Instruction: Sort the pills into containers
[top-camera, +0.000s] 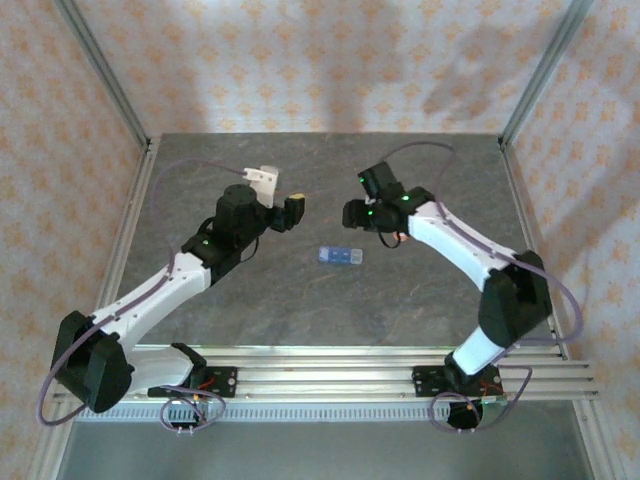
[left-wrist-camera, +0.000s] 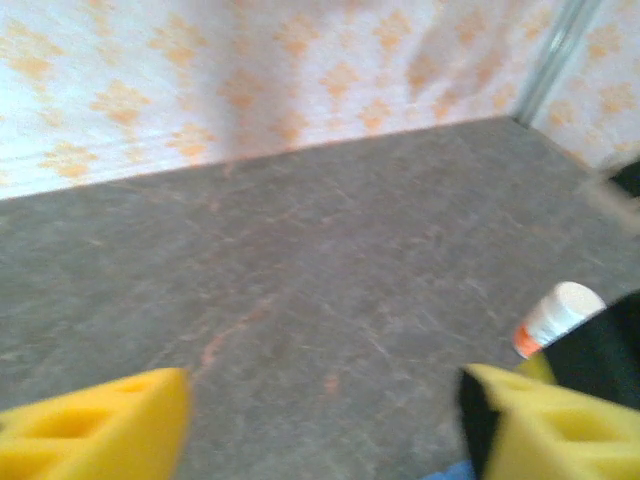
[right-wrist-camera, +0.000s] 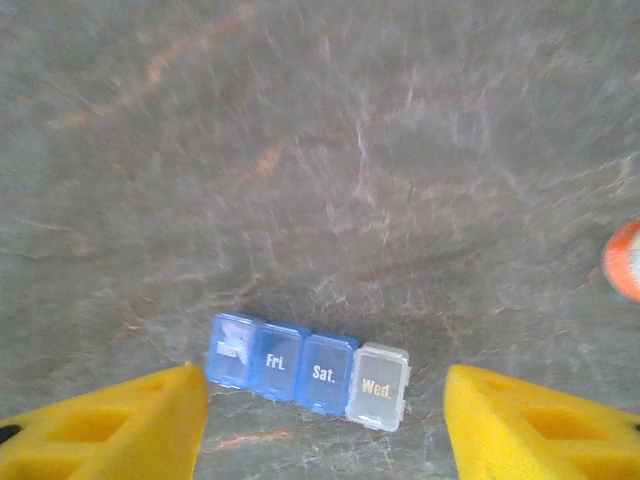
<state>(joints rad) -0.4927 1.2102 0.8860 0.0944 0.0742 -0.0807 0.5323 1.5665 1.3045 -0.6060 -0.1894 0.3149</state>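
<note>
Right wrist view lets me read "Fri.", "Sat." and "Wed." on the pill box (right-wrist-camera: 308, 370), three translucent blue cells and one clear, flat on the bench (right-wrist-camera: 350, 150) at 6 o'clock between my right gripper (right-wrist-camera: 322, 380) fingers, spread apart; my left gripper (left-wrist-camera: 325, 380) is spread apart too.

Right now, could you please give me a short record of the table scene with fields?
surface: grey marbled table
box: translucent blue plastic pill box, four compartments, end one clear, marked Wed.
left fingers: yellow, apart, empty
right fingers: yellow, apart, empty, facing box
other: small white cylinder with orange band
</note>
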